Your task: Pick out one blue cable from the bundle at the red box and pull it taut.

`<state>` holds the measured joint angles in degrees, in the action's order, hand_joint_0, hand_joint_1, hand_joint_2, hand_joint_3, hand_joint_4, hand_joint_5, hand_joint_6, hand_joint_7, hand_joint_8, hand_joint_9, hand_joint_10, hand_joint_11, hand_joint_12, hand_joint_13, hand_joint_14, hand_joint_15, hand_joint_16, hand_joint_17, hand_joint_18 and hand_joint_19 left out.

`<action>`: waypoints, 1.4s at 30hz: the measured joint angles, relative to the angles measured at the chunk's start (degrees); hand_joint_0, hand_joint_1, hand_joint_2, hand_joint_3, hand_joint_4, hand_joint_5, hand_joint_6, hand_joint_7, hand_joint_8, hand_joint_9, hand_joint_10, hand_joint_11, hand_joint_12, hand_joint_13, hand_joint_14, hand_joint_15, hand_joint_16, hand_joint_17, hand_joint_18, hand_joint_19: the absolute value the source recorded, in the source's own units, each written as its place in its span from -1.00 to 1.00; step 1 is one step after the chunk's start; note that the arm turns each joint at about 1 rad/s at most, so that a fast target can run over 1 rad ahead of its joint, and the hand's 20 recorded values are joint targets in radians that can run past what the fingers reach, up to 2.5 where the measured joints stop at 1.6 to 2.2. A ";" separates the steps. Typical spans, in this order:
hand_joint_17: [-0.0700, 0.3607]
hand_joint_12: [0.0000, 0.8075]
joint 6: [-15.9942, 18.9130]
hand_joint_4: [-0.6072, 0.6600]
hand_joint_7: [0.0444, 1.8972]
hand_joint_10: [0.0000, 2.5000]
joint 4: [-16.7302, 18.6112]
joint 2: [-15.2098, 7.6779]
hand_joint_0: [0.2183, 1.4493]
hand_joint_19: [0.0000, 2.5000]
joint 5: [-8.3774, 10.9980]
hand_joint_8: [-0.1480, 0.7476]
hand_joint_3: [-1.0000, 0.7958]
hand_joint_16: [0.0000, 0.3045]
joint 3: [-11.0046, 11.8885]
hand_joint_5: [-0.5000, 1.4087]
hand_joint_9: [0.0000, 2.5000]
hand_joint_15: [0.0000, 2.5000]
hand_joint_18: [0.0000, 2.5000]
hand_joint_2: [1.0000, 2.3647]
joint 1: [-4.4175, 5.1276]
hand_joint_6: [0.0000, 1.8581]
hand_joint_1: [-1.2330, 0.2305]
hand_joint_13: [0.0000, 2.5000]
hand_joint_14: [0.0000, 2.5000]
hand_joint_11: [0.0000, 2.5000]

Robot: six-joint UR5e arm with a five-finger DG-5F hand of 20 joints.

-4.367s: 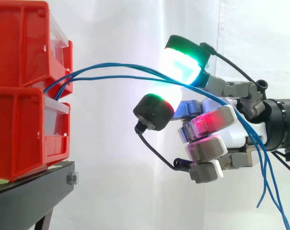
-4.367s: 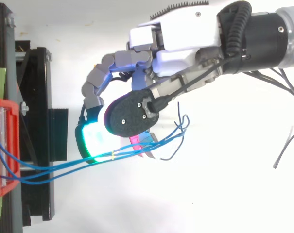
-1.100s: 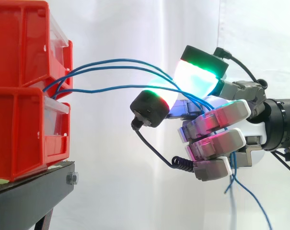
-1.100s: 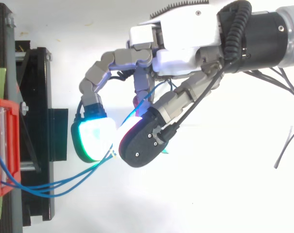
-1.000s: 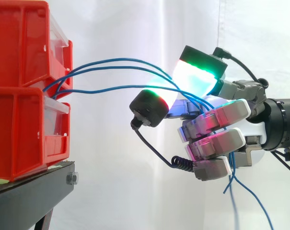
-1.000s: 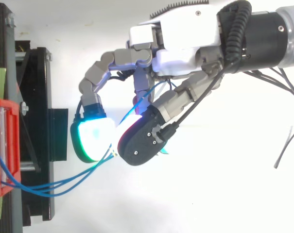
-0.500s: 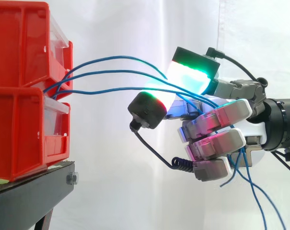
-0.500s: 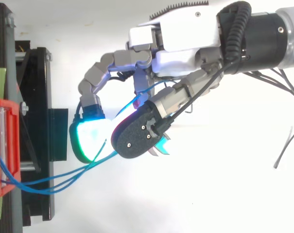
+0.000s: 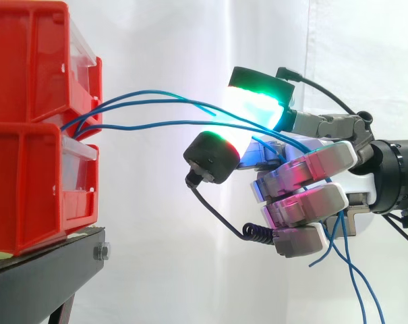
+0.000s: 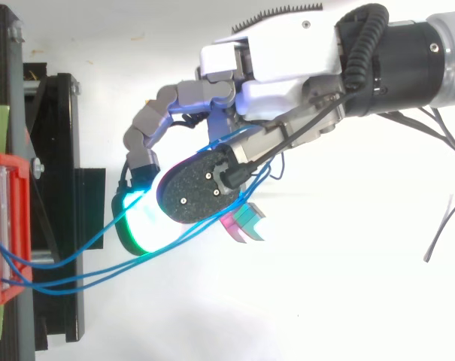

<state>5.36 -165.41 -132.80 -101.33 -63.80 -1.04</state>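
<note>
Three blue cables (image 9: 150, 123) leave the gap between the stacked red bins (image 9: 28, 67) and arc slackly to the right into my hand (image 9: 305, 182). Only the top one runs between the black-backed thumb pad (image 9: 212, 156) and the green-glowing fingertip (image 9: 257, 101); the other two pass in front of them. The lower fingers are curled, and the cable tails hang down behind them (image 9: 345, 270). From above, the cables (image 10: 77, 278) sag from the bin's edge (image 10: 1, 226) to under the thumb, which overlaps the glowing pad. The hand (image 10: 287, 68) is shut on the top cable.
The bins rest on a black stand (image 9: 42, 277), seen from above at the left (image 10: 58, 150). A white curtain hangs behind. A thin grey wire (image 10: 441, 226) lies at the right on the white floor.
The thumb has shifted a little toward the bins and the glowing fingertip has hardly moved. The top cable's arc now sits lower and the cables sag more near the bin.
</note>
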 measured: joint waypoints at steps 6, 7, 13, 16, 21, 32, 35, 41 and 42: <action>-0.07 -0.02 0.00 -0.01 -0.03 -0.98 0.07 0.00 -0.66 -0.45 -0.01 -0.04 -0.44 -0.62 0.00 -0.53 0.26 -0.46 -0.11 -1.00 -0.01 -0.06 0.00 0.11 -0.98 -0.46; -0.06 -0.01 -0.04 0.00 -0.04 -0.98 0.13 0.00 -0.67 -0.45 0.02 -0.04 -0.44 -0.61 0.00 -0.53 0.26 -0.46 -0.11 -1.00 -0.01 -0.06 0.01 0.11 -0.98 -0.46; -0.10 -0.06 -0.78 0.01 -0.07 -0.98 0.10 0.01 -0.60 -0.42 0.15 -0.08 -0.44 -0.64 0.00 -0.54 0.24 -0.45 -0.15 -1.00 -0.01 -0.07 0.21 0.08 -0.98 -0.46; -0.15 -0.11 -1.08 0.00 -0.05 -0.98 0.03 0.01 -0.52 -0.40 0.17 -0.10 -0.44 -0.67 0.00 -0.54 0.23 -0.43 -0.18 -1.00 -0.01 -0.07 0.17 0.07 -0.98 -0.44; -0.10 -0.06 -1.21 0.01 -0.03 -0.98 0.00 0.01 -0.48 -0.42 0.19 -0.07 -0.35 -0.64 -0.01 -0.53 0.25 -0.45 -0.14 -0.99 -0.01 -0.08 -0.02 0.09 -0.98 -0.46; -0.07 -0.03 -1.23 -0.05 -0.03 -0.98 -0.07 0.00 -0.45 -0.48 0.03 -0.04 -0.13 -0.62 0.00 -0.52 0.28 -0.46 -0.08 -0.99 -0.08 -0.07 -0.26 0.12 -0.98 -0.48; -0.06 -0.02 -1.23 -0.08 -0.03 -0.98 -0.06 0.00 -0.45 -0.49 0.00 -0.03 -0.08 -0.61 0.00 -0.51 0.29 -0.47 -0.06 -0.99 -0.09 -0.06 -0.30 0.12 -0.98 -0.48; -0.12 -0.08 -1.23 -0.03 -0.05 -0.98 -0.03 0.00 -0.54 -0.43 0.05 -0.09 -0.36 -0.65 0.00 -0.53 0.25 -0.45 -0.13 -0.99 -0.10 -0.06 -0.17 0.08 -0.98 -0.46; -0.14 -0.10 -1.23 -0.01 -0.05 -0.98 -0.03 0.00 -0.56 -0.41 0.03 -0.11 -0.44 -0.66 0.00 -0.54 0.23 -0.44 -0.16 -1.00 -0.10 -0.07 -0.05 0.07 -0.98 -0.45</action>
<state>4.13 -165.44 -132.80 -101.30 -63.81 -1.14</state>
